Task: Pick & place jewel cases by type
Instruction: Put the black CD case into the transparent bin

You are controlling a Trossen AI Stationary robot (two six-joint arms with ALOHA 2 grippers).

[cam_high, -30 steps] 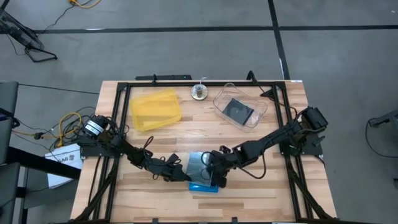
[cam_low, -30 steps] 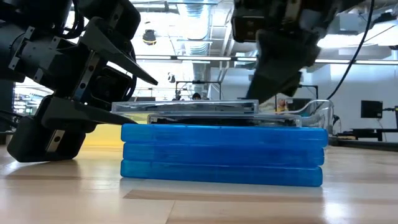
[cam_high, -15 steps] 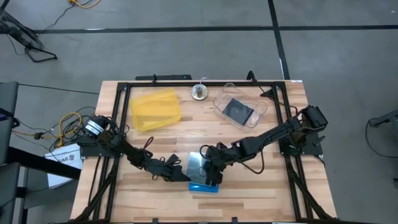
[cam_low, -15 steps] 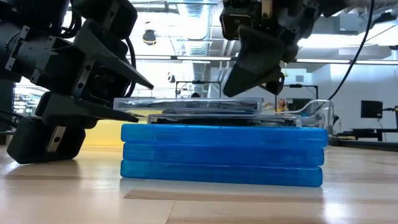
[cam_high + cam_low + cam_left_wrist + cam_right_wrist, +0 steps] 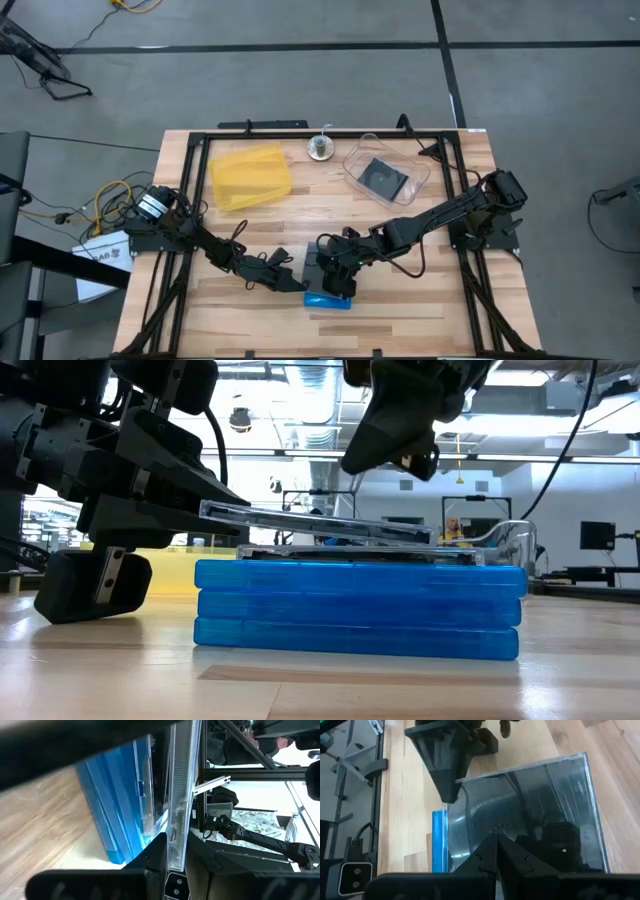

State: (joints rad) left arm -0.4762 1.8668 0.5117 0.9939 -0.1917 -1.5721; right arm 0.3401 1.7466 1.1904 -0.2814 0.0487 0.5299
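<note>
Atop blue stack (image 5: pixel 360 610), unlabelled clear case (image 5: pixel 320 525)

A: How many blue jewel cases (image 5: pixel 360 608) are there?

B: 3. They lie flat in 1 neat stack on the counter, near its front edge.

A: What is on top of them?

B: A clear jewel case with a black inside (image 5: pixel 360 553), lying flat. Over that sits another clear jewel case (image 5: pixel 315 523). It is tilted, with 1 edge lifted and the other edge resting on the case below.

A: Any more?

B: 1 more dark case (image 5: pixel 384 177) lies far back, well apart from the stack.
</note>
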